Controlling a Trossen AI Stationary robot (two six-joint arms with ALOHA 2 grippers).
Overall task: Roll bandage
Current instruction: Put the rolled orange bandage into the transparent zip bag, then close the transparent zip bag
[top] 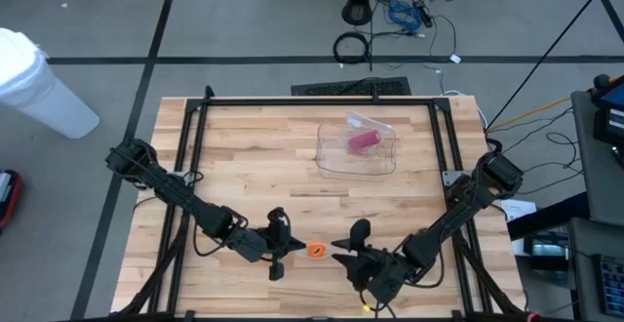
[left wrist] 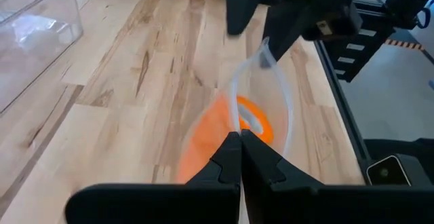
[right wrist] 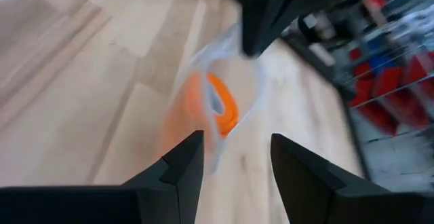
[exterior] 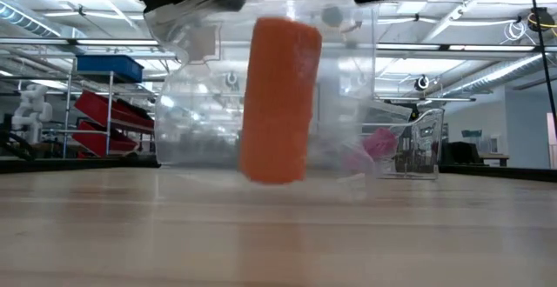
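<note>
An orange bandage roll (exterior: 278,100) stands upright inside a clear plastic bag (exterior: 348,104) between my two grippers, near the table's front edge (top: 317,250). My left gripper (left wrist: 241,139) is shut on the bag's rim, coming from the table's left. My right gripper (right wrist: 234,153) is open on the bag's other side, its fingers standing either side of the far rim (left wrist: 264,51). Whether the bag's bottom touches the table is not clear. My left gripper pinches the near rim of the bag's mouth (left wrist: 236,119) between its two fingertips, slanting down from the table's left. The bag hangs below and ahead of the fingers, mouth open, with the roll (left wrist: 217,125) inside. My right gripper may touch the bag's far rim; I cannot tell.
A clear plastic container (top: 357,148) holding a pink roll (top: 364,141) sits at the table's far middle. Black frame rails (top: 312,101) run along the table's far, left and right sides. Bare wood lies between the container and the grippers.
</note>
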